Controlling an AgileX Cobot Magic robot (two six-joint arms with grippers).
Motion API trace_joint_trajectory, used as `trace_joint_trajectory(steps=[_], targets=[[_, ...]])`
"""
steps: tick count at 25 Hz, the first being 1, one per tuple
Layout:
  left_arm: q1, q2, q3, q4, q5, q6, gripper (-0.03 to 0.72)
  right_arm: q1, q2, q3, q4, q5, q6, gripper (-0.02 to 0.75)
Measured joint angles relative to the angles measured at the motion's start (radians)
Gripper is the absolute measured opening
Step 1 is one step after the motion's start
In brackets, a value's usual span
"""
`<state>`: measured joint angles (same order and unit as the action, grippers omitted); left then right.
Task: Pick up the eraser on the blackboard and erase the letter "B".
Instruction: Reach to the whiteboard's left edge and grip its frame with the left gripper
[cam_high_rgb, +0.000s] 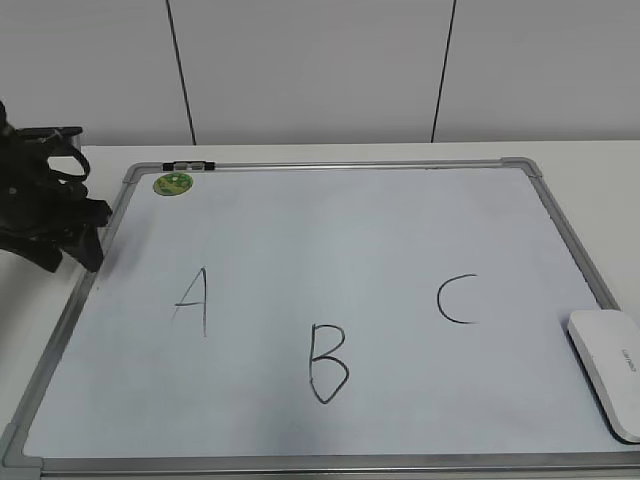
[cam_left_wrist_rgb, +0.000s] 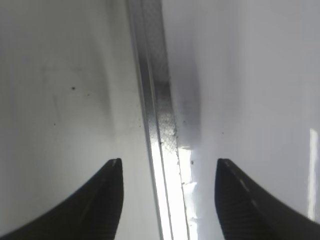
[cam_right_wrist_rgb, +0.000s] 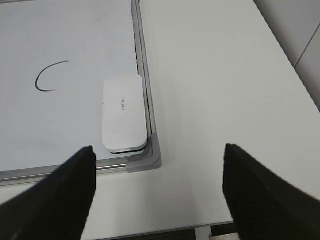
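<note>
The blackboard (cam_high_rgb: 330, 230) is a white board with a grey frame, lying flat on the table. The letter "B" (cam_high_rgb: 327, 363) is drawn in black near its front middle. The white eraser (cam_high_rgb: 610, 368) lies on the board's front right corner; it also shows in the right wrist view (cam_right_wrist_rgb: 123, 113). My left gripper (cam_high_rgb: 85, 250) is open and empty above the board's left frame (cam_left_wrist_rgb: 157, 110). My right gripper (cam_right_wrist_rgb: 159, 165) is open and empty, above the table just off the board's corner; it is out of the exterior view.
Letters "A" (cam_high_rgb: 193, 300) and "C" (cam_high_rgb: 455, 299) flank the "B". A green round magnet (cam_high_rgb: 172, 184) and a small black clip (cam_high_rgb: 188, 165) sit at the board's far left corner. The white table's front edge (cam_right_wrist_rgb: 165, 231) is below my right gripper.
</note>
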<state>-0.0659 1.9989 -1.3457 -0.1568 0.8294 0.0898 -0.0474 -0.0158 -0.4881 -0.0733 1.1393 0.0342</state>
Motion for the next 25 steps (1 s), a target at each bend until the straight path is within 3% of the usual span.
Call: trace_joint_trajectory(steps=[13,25], targets=[[0.037,0.068,-0.033,-0.009,-0.009,-0.002,0.304,0.0,0.0,0.0,0.0,0.0,0.0,0.587],[0.037,0.101,-0.042,-0.014,-0.01,-0.004,0.289,0.0,0.0,0.0,0.0,0.0,0.0,0.587]])
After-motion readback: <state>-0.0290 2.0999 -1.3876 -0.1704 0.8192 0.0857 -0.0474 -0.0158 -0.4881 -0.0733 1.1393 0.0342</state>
